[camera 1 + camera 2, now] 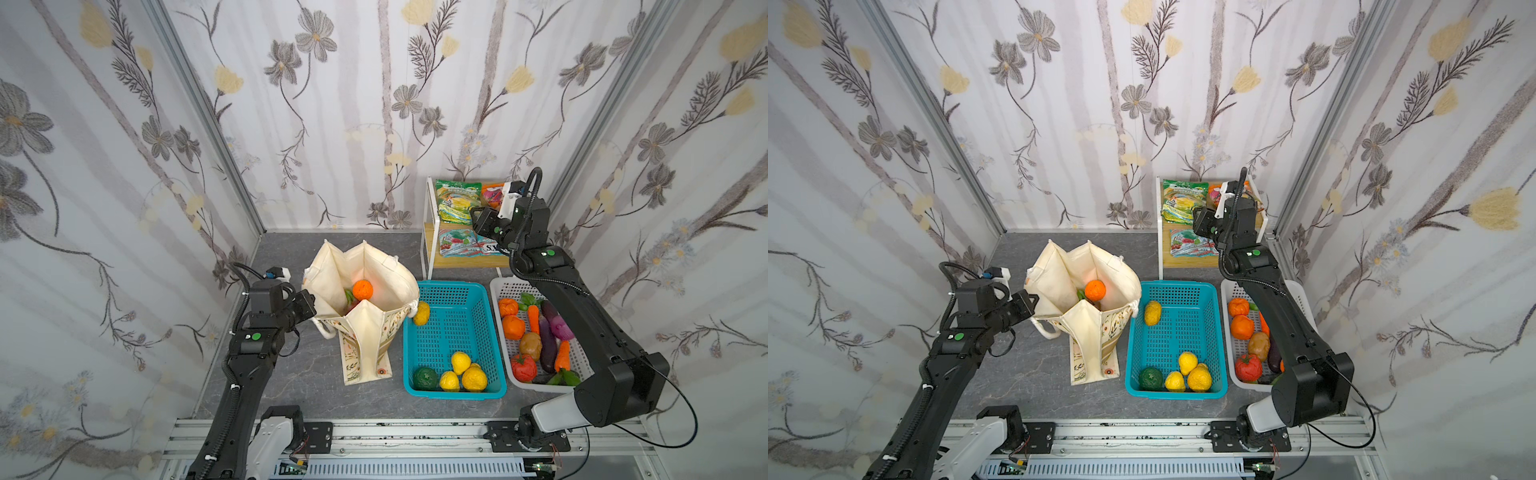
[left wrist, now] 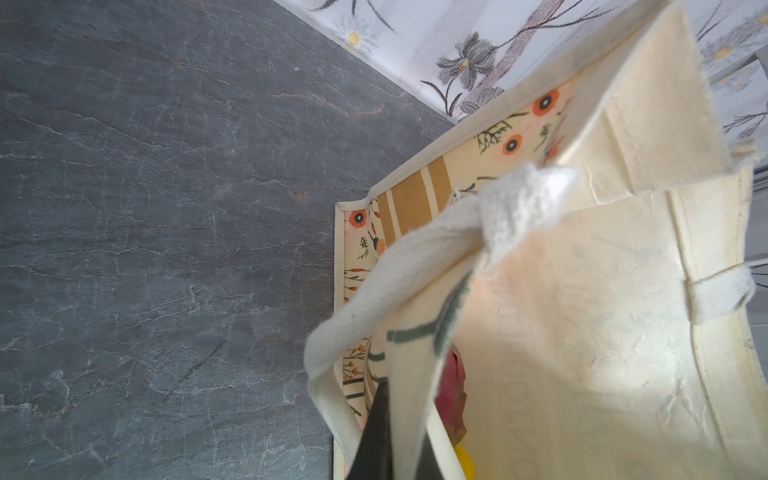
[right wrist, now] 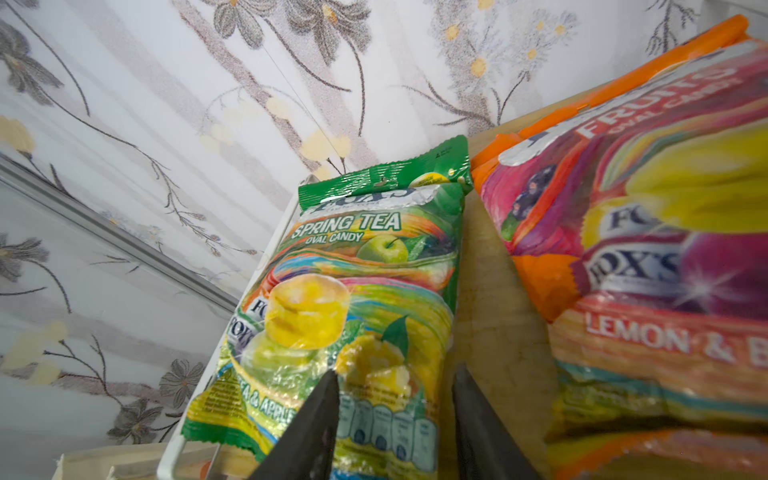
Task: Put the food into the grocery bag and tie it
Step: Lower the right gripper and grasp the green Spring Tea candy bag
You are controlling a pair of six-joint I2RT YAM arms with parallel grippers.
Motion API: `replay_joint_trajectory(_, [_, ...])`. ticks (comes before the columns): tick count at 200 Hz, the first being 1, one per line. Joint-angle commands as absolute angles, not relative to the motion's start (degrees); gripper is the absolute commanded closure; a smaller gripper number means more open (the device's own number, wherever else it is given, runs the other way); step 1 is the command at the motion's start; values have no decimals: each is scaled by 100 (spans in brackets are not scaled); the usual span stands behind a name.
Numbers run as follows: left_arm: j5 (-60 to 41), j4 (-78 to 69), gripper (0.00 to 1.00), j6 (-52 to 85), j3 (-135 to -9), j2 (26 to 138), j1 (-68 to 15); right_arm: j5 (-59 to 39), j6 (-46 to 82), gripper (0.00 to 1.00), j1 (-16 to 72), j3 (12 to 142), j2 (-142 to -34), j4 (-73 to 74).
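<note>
Two tools at work. Left tool [image 1: 310, 301] closed tight on the rim of the grocery bag [image 1: 332, 270], at its left edge in both top views. Bag upright and open-mouthed on the bench [image 1: 291, 374], with an orange [image 1: 362, 289] inside. Right tool [image 3: 397, 370] up at the shelf [image 3: 486, 299], fingers apart, straddling the lower corner of the green packet [image 3: 365, 266]: one finger over the wrapper, the other past its edge above bare wood. Cannot tell whether either touches. Orange packet [image 3: 648, 249] just beside, outside the fingers.
</note>
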State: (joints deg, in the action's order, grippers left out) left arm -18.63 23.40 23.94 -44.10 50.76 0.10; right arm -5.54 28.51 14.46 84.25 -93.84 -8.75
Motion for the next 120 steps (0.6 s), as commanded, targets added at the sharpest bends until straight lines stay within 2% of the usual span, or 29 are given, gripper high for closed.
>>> replay_joint_trajectory(1, [-1859, 2259, 100, 2373, -4387, 5067, 9, -796, 3010, 57, 1437, 8402, -9466, -502])
replay_joint_trajectory(99, [-1870, 2240, 100, 2364, -4350, 5010, 1, -748, 3115, 90, 1432, 8301, -9379, -404])
replay_joint_trajectory(110, [-1861, 2241, 100, 2371, -4351, 5012, 0, -717, 3120, 89, 1433, 8263, -9342, -402])
replay_joint_trajectory(120, [-1862, 2241, 100, 2365, -4359, 5014, 0, -718, 3111, 85, 1433, 8231, -9320, -404])
